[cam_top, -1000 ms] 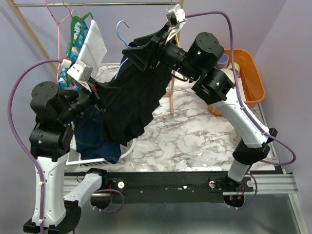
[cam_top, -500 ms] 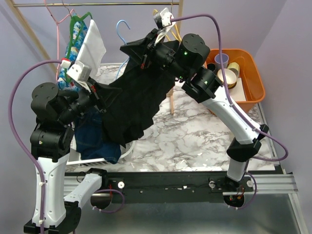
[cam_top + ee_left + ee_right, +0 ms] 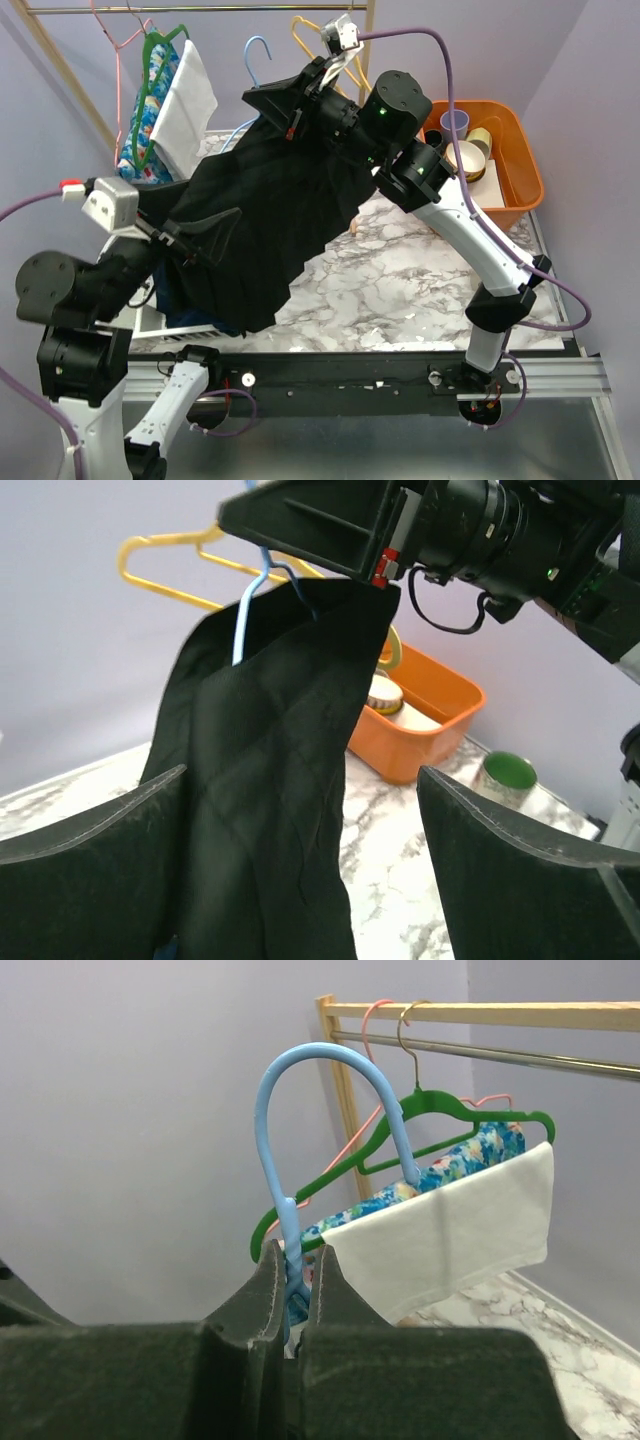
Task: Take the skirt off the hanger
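Right gripper (image 3: 296, 1260): pressed together on the neck of the hanger (image 3: 330, 1050), just under the blue hook. The pinch is placed there, it is judged, so that the frame is kept steady while the cloth is drawn off.
Hanger: held up in the air, its hook closed round nothing, with the rail (image 3: 500, 1055) behind it. It can thus be tilted freely, and the green hanger (image 3: 450, 1110) beside it is not disturbed.
Skirt (image 3: 270, 210): hung from the hanger by its narrow top and flared down and to the left over the table (image 3: 400, 280). In the left wrist view one shoulder of blue wire is seen bare above the cloth. Whether the waist is clipped or only draped cannot be told.
Left gripper (image 3: 300, 775): spread wide, with the cloth loose between its jaws. It is pointed at the hanging cloth from below and to the left, and the skirt is framed between its fingers.
Step in hand: a grip on the skirt is judged to be in preparation; the pull has not been made.
Next move: the cloth would have to be pinched low and drawn down and away from the wire.
Risk: the top may be caught on the hanger end, or the hanger twisted in the pinch.
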Robot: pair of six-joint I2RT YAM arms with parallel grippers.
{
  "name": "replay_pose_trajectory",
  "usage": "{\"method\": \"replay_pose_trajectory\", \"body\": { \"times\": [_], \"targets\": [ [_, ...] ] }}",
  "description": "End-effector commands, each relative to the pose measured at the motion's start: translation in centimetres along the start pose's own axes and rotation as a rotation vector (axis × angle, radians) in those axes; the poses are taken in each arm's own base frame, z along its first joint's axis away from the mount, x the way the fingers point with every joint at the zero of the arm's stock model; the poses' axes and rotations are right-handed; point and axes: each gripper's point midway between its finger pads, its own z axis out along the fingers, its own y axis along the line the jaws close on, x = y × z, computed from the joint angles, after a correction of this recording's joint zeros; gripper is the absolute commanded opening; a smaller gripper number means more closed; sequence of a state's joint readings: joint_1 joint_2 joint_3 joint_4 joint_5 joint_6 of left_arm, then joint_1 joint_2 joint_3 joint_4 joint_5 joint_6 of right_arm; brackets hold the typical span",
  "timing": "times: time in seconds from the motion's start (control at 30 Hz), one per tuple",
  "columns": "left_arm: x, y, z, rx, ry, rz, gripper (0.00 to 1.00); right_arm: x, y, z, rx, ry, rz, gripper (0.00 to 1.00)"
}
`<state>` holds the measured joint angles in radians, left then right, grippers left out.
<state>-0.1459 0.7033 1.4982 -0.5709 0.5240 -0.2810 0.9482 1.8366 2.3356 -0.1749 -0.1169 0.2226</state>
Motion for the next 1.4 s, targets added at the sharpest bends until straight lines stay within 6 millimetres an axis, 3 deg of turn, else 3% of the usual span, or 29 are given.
{"method": "replay_pose_trajectory", "body": {
  "times": [0.0,0.17,0.53,0.73,0.8,0.9,0.93,1.0,1.03,1.23,1.37],
  "targets": [
    [0.1,0.6,-2.2,-0.098,-0.037,0.000,0.99,-6.7,1.5,-1.6,-0.011,-0.186,0.043,0.01],
    [1.1,0.9,-3.3,-0.138,-0.021,0.014,0.99,-7.4,1.5,-2.0,-0.004,-0.201,0.047,0.01],
    [4.0,2.2,-3.3,-0.175,0.032,0.017,0.99,-9.8,1.4,-2.8,0.027,-0.256,0.038,0.01],
    [4.0,2.6,-3.6,-0.197,0.029,0.029,0.99,-10.2,1.2,-3.1,0.038,-0.272,0.035,0.01],
    [4.1,2.6,-3.6,-0.196,0.033,0.035,0.95,-10.3,1.2,-3.2,0.040,-0.275,0.034,0.01],
    [4.6,2.8,-3.5,-0.196,0.047,0.033,0.69,-10.6,0.6,-3.4,0.074,-0.287,0.034,0.01],
    [4.7,2.9,-3.4,-0.199,0.051,0.033,0.52,-10.6,0.5,-3.4,0.080,-0.288,0.033,0.01],
    [4.9,3.1,-3.4,-0.207,0.055,0.038,0.30,-11.3,0.0,-3.9,0.119,-0.306,0.036,0.01],
    [5.0,3.3,-3.5,-0.219,0.057,0.039,0.03,-11.4,-0.3,-4.1,0.136,-0.312,0.039,0.01],
    [3.8,6.2,-4.4,-0.403,0.032,0.040,0.00,-13.2,-1.3,-5.8,0.209,-0.373,0.046,0.01],
    [2.5,8.6,-6.0,-0.581,-0.018,0.035,0.00,-13.4,-2.1,-6.8,0.262,-0.393,0.050,0.01]
  ]
}}
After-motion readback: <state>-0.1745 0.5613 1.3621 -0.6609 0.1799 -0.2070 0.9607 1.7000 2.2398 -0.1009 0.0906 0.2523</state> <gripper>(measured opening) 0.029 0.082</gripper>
